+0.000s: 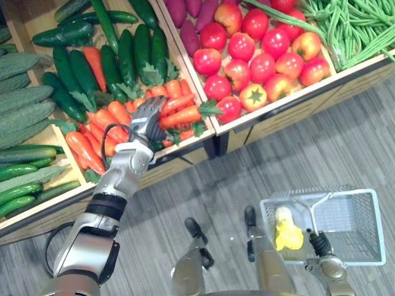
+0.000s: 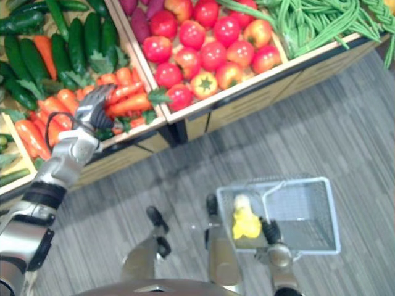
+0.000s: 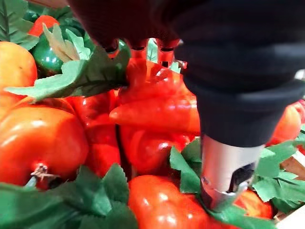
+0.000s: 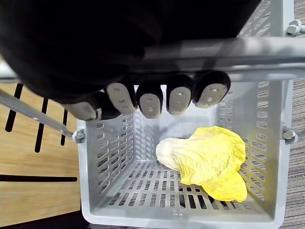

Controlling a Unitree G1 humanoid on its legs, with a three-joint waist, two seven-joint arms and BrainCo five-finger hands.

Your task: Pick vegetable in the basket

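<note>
Carrot crate (image 1: 180, 161), left hand (image 1: 147, 120) atop (palm down)

— What's in the bin on the right?
— Red tomatoes (image 1: 259, 55), heaped close together, a few of them yellow-orange. One at the front edge (image 1: 253, 96) shows a green star-shaped calyx.
— And around them?
— Purple sweet potatoes (image 1: 197, 18) lie along that bin's far left side. Green beans (image 1: 352, 28) are piled loosely in the next bin to the right.
— The left bin?
— Dark green cucumbers (image 1: 133, 49) lie lengthwise towards the back. Paler, bumpy cucumbers (image 1: 18, 98) are stacked in the compartment further left.
— What holds it all?
— A wooden stand (image 1: 296, 111) with light plank walls, and a dark gap between two of the bins. In front of it is a grey, streaked floor (image 1: 308, 160).
</note>
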